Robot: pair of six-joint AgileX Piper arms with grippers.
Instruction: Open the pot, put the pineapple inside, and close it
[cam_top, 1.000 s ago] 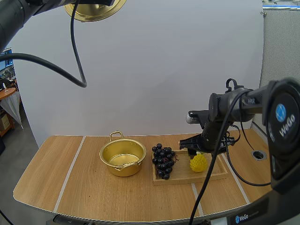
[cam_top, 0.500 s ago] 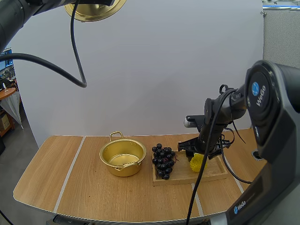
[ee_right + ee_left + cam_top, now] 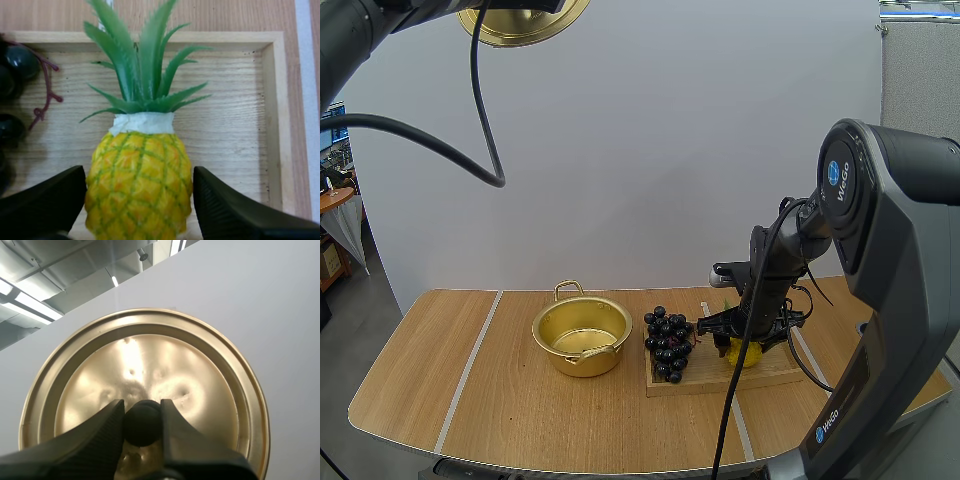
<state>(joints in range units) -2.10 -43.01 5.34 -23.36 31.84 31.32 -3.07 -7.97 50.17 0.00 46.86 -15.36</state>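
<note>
The golden pot (image 3: 582, 335) stands open on the table, left of the wooden tray (image 3: 775, 372). Its lid (image 3: 523, 20) hangs high above the table's left side; in the left wrist view my left gripper (image 3: 143, 410) is shut on the lid's black knob (image 3: 143, 423), with the lid's (image 3: 150, 370) top facing the camera. A small yellow pineapple (image 3: 139, 182) with green leaves lies in the tray (image 3: 235, 125). My right gripper (image 3: 140, 200) is open, one finger on each side of the fruit, close to its skin. The high view has that gripper (image 3: 742, 345) low over the pineapple (image 3: 745, 353).
A bunch of dark grapes (image 3: 667, 340) lies on the tray's left half, between pot and pineapple; its berries (image 3: 10, 90) are beside my right gripper's finger. Bare wooden table (image 3: 440, 370) lies left of the pot and in front of the tray.
My right gripper has come down and slightly left onto the tray, and its fingers now straddle the pineapple. The left arm and the lid have stayed still.
</note>
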